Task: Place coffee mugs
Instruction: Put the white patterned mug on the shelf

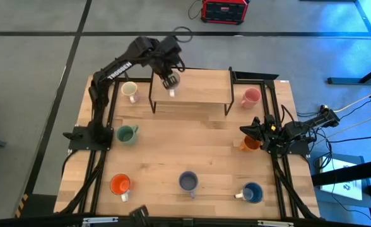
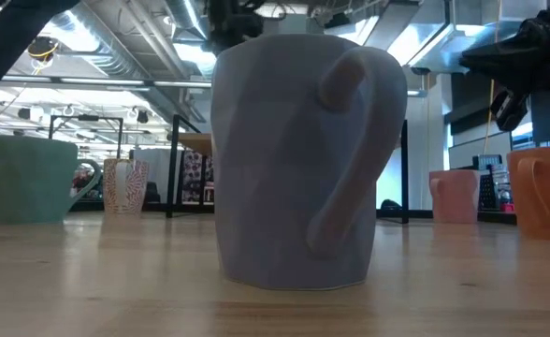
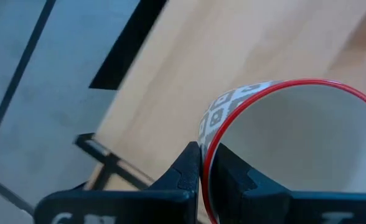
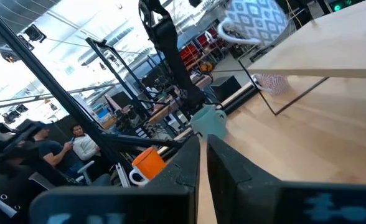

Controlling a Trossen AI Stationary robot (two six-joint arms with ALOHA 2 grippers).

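Patterned mug (image 3: 282, 143), red-rimmed, pinched by its wall in left gripper (image 1: 168, 81) above raised wooden shelf (image 1: 198, 88); best lowered level and released only once seated; right gripper (image 1: 256, 131) parked, fingers together, beside amber mug (image 1: 248, 144).

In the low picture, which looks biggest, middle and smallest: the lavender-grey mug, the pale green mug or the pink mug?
1. Lavender-grey ceramic mug: by far the biggest, but it sits closest to the camera.
2. Pale green ceramic mug.
3. Pink ceramic mug: smallest, and farthest back.

Nearness makes these looks; their true sizes may match.
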